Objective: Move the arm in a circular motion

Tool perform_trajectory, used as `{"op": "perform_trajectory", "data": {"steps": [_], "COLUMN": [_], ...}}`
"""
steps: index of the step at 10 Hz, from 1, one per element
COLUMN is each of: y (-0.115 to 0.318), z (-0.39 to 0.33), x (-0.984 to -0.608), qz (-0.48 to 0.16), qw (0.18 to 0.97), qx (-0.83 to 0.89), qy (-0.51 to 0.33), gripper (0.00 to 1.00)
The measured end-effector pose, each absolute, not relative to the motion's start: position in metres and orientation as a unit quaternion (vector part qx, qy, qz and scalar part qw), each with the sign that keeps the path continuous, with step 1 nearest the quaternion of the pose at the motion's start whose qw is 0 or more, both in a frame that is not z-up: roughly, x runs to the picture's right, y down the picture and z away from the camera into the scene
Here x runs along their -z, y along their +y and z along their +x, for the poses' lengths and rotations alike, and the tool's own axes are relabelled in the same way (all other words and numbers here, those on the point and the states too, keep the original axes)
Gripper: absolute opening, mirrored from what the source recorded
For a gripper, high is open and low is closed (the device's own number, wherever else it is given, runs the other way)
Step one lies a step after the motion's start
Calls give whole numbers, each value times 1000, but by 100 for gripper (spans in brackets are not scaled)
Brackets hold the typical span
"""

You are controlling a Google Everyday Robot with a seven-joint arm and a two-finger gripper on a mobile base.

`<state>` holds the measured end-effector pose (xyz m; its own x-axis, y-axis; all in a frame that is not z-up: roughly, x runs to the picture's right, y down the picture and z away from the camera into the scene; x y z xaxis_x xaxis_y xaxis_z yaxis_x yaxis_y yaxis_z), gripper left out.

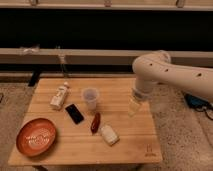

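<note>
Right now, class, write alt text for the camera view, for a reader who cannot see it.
A cream-white robot arm reaches in from the right, its gripper hanging over the right side of a wooden table. On it sit an orange bowl, white bottle, black phone, clear cup, red item and white packet.

The arm (167,75) was a large, cream-white thing built of thick, rounded tubes, with small dark round holes dotted along its skin. It came in from the 3 o'clock edge of the view and ran towards 9 o'clock as a nearly level, slightly rising tube that ended in a bulbous bend. From that bend a shorter part dropped towards 6 o'clock. At its lower end hung the gripper (133,107), pale and pointing down, over the 3 o'clock side of the wooden table (125,146). Whether it touched the tabletop could not be told.
</note>
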<state>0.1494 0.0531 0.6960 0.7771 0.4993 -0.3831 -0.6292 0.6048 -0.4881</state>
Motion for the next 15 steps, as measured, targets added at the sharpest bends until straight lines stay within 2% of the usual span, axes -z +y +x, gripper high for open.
{"op": "perform_trajectory", "data": {"steps": [3,8,12,15], "y": [2,-62,-82,-70], "z": [128,48,-36,-118], "x": [-725,-762,-777,-784], "qz": [-322,-339,-346,-347], "qw": [886,885,893,903], "qx": [-314,-293,-258,-217], "qy": [113,125,126,133], "gripper": [80,80,80,80]}}
